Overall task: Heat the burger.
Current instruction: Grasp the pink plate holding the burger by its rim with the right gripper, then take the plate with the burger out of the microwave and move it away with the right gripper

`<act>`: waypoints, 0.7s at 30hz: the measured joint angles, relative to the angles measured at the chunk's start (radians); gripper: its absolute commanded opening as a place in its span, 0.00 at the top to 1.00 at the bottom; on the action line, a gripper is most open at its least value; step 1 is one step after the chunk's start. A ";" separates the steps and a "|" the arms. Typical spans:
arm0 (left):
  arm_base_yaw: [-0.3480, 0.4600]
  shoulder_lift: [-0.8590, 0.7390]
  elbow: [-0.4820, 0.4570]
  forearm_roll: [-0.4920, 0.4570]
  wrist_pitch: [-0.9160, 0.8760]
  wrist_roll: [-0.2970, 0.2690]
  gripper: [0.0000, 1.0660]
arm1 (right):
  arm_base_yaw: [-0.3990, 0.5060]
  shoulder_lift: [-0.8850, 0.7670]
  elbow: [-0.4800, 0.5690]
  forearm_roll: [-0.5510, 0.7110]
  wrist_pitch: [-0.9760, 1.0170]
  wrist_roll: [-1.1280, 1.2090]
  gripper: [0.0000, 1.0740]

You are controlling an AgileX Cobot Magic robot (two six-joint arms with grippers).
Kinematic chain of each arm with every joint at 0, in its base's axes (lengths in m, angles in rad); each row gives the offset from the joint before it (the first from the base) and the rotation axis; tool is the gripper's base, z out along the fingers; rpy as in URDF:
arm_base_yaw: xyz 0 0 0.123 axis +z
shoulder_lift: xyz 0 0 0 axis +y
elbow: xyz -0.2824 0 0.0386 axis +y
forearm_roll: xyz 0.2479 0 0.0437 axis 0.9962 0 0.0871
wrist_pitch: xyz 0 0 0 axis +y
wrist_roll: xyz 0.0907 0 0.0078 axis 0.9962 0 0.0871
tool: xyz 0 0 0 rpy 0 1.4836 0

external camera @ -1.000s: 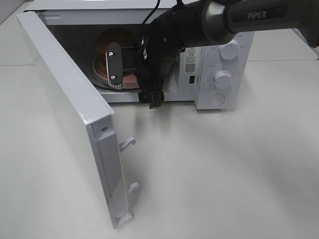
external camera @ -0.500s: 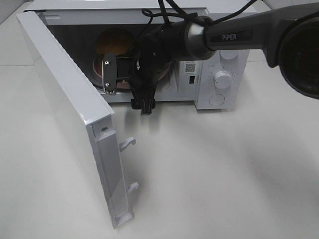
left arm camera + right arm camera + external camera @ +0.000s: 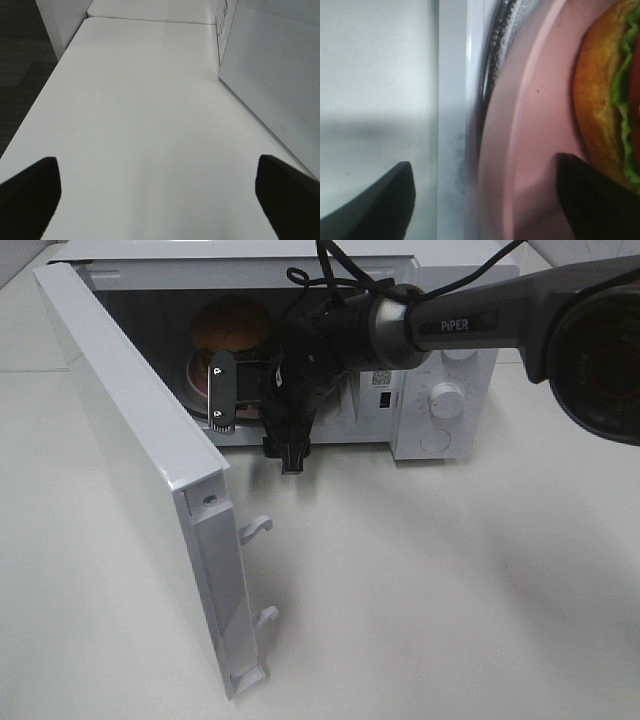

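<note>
My right hand (image 3: pixel 226 400) sits at the microwave (image 3: pixel 440 400) mouth, fingers spread astride the plate (image 3: pixel 520 150) rim, pinching nothing. The burger (image 3: pixel 232 326) rests on that plate, just beyond it. My left hand (image 3: pixel 160 200) hangs spread over the desk (image 3: pixel 140 110).

A white microwave (image 3: pixel 440 390) stands with its door (image 3: pixel 130 460) swung wide on a pale, matte white table (image 3: pixel 450 590), soft shadows falling on the surface just in front of the oven. Beyond the table's edge on the door's outer side, dark grey carpet (image 3: pixel 20 55) covers the floor, and a second white tabletop (image 3: pixel 150 10) adjoins farther along.
</note>
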 measured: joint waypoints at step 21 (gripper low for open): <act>0.000 0.000 0.000 0.001 0.000 0.000 0.08 | 0.007 -0.036 -0.007 0.060 0.043 0.024 1.00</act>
